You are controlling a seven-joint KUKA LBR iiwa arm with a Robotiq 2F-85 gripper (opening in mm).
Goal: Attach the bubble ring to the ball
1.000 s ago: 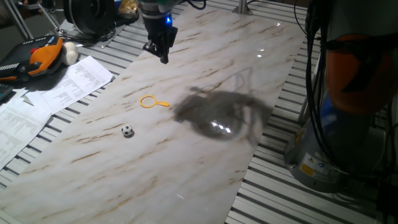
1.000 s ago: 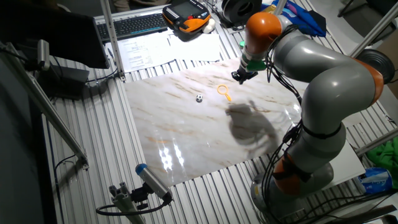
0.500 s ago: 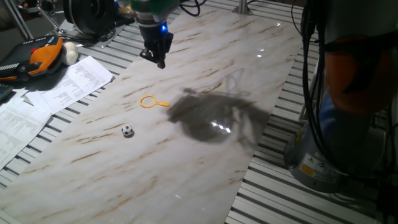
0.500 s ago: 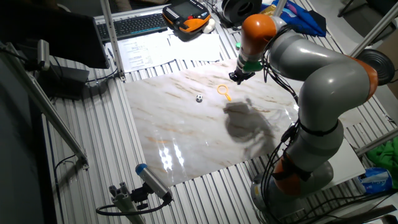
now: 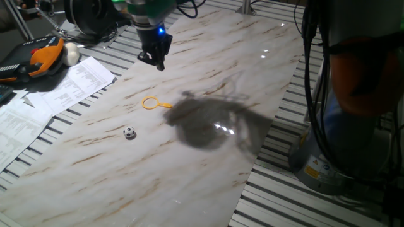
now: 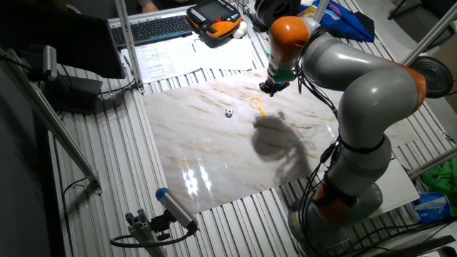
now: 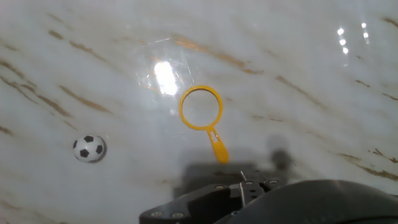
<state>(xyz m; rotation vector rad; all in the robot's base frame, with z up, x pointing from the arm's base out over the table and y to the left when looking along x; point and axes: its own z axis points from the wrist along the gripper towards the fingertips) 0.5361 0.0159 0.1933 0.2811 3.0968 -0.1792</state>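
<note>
The bubble ring (image 5: 151,103), thin and yellow-orange with a short handle, lies flat on the marble board (image 5: 252,69). It also shows in the other fixed view as the ring (image 6: 257,104). The ball (image 5: 129,132), tiny and soccer-patterned, rests a short way nearer the camera and left of the ring, apart from it. My gripper (image 5: 156,61) hangs in the air beyond the ring, its fingers tapering together, shut on nothing. The hand view looks down on the ring (image 7: 201,109) at centre and the ball (image 7: 89,149) at lower left, with the hand's dark body (image 7: 261,199) along the bottom edge.
Printed papers (image 5: 60,88), an orange-black pendant (image 5: 39,57) and a larger cream ball (image 5: 71,54) lie left of the board. A keyboard (image 6: 153,28) sits behind. The arm's base (image 5: 344,145) stands at the right. Slatted aluminium table (image 5: 297,202) surrounds the board.
The gripper has drifted left and a little lower above the board, and its shadow shifted left with it. Ring and ball have not moved.
</note>
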